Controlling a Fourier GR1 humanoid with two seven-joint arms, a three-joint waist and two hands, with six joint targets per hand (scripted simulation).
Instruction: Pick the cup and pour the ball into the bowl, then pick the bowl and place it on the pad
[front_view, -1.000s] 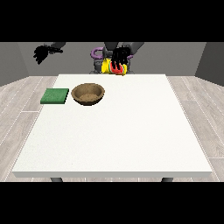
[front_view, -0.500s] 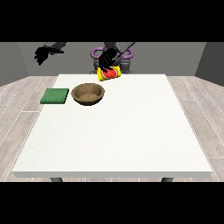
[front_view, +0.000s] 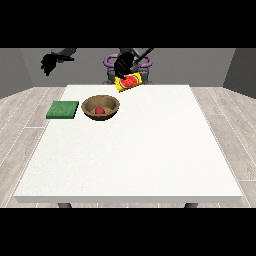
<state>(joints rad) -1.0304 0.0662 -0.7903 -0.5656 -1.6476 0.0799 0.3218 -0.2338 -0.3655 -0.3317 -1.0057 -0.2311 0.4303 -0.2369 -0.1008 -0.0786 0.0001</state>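
We note the red ball (front_view: 100, 109) lying in the wooden bowl (front_view: 101, 107), so we judge the pour done. The hand at the view's right (front_view: 123, 64) grips the tilted yellow cup (front_view: 128, 82) above the table's (front_view: 130, 150) far edge; the other hand (front_view: 49, 63) hangs idle, fingers unreadable. Left: move bowl onto green pad (front_view: 63, 109) beside it.

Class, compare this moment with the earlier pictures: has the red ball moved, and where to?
Yes. The red ball now lies inside the wooden bowl, which was empty earlier. The tilted yellow cup is held above the table's far edge.
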